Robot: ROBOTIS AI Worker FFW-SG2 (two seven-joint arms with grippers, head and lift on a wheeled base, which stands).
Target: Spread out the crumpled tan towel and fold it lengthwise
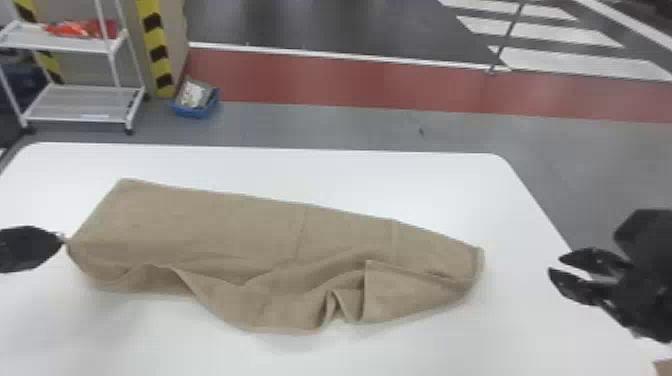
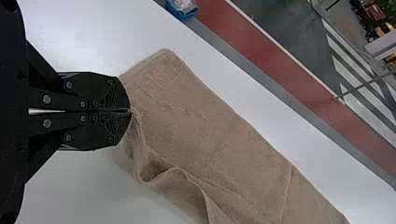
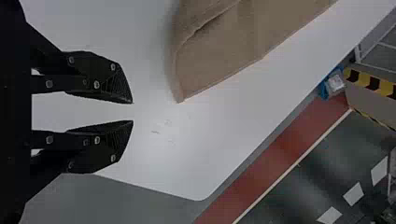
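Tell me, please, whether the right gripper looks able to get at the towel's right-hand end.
Probably yes: the right gripper is open, facing the towel's right-hand end a little way off, and nothing visible stands between them.

Industrial hall (hazard-striped pillar (image 1: 156, 50))

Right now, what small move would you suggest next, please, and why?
Probably ease the open right pincer to the tan towel at its ungripped right end: the near edge is rumpled, and only the left pincer grips it, at the left end.
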